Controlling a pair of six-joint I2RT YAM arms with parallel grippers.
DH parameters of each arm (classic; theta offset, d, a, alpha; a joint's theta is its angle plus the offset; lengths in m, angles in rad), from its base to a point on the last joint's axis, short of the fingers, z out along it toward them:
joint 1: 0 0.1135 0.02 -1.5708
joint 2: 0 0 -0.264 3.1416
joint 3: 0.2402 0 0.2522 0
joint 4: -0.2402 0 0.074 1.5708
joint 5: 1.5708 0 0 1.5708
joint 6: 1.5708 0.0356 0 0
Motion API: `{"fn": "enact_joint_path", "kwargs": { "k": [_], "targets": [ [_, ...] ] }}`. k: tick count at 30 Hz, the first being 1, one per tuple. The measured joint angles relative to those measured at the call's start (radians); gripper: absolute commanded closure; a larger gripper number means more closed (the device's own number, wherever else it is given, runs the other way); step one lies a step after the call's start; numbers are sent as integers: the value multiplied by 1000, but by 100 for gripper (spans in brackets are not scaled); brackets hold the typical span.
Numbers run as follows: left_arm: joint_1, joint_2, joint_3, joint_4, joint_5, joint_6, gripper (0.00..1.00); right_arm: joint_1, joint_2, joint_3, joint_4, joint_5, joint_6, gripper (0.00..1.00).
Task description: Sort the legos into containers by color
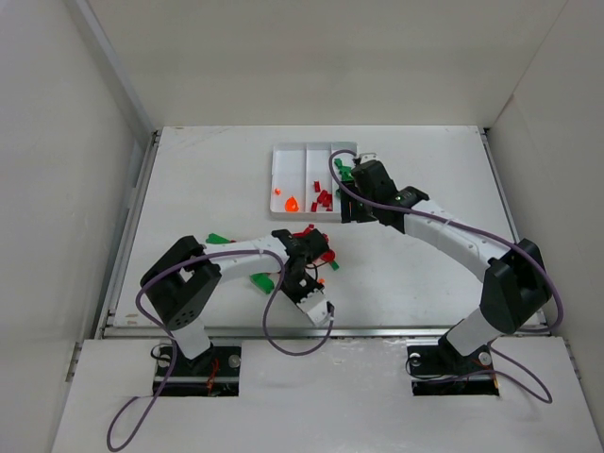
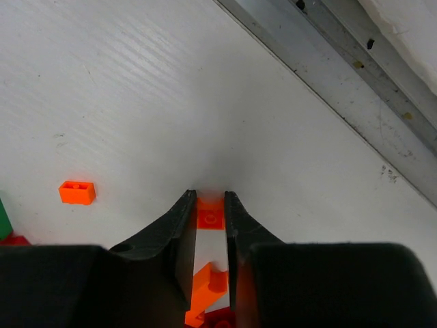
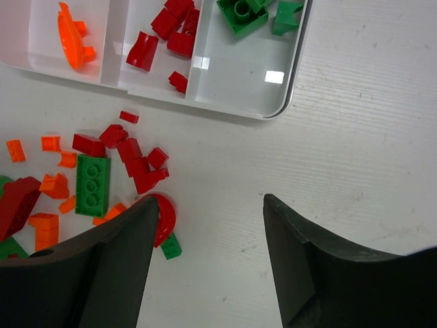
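Closing on a single orange brick (image 2: 210, 217), the left end effector (image 2: 208, 199) sits low on the counter (image 2: 136, 102), on the near side of the tray (image 1: 276, 179). Its two tips press the brick's opposite sides, as far as the wrist view shows.

Judgement: the step in hand is picking this brick for the orange lane. To do it well:
- Confirm a square hold across the flat sides before lifting.
- Rise straight up, so the other orange pieces lying between the fingers are not dragged along.
- Carry high enough to pass over the tray's near wall, and release low inside the lane so the brick does not bounce across a divider.

A second orange brick (image 2: 76, 192) lies loose, also short of the tray.

The loose legos (image 3: 93, 183), red, orange and green mixed, are heaped just off the tray's near wall.

The right end effector (image 3: 212, 205) hovers off the tray's near right corner, jaws wide apart and holding nothing.

Tray contents:
- Left compartment (image 3: 41, 48): a few orange pieces.
- Middle compartment (image 3: 147, 75): several red pieces.
- Right compartment (image 3: 232, 75): green pieces at its far part.

No piece is seen in a wrong lane, and much of each floor is bare
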Motion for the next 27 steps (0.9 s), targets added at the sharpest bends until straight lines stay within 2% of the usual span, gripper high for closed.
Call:
{"fn": "enact_joint_path", "kwargs": {
  "k": [1, 2, 6, 11, 15, 18, 22, 27],
  "targets": [
    [0, 0, 0, 2, -3, -6, 97, 0, 0, 0, 0, 0, 0, 32],
    [0, 0, 1, 3, -5, -10, 100, 0, 0, 0, 0, 0, 0, 32],
    [0, 1, 4, 13, -5, -40, 100, 0, 0, 0, 0, 0, 0, 32],
    [14, 32, 72, 21, 11, -180, 100, 0, 0, 0, 0, 0, 3, 32],
    [112, 40, 205, 52, 68, -361, 100, 0, 0, 1, -1, 10, 17, 32],
    [214, 40, 295, 136, 85, -536, 100, 0, 0, 8, -5, 49, 54, 32],
    [330, 54, 377, 249, 46, -773, 100, -24, -5, 15, -4, 81, 96, 32],
    [425, 182, 526, 342, -9, -987, 100, -69, -1, 52, -5, 103, 104, 32]
  ]
}}
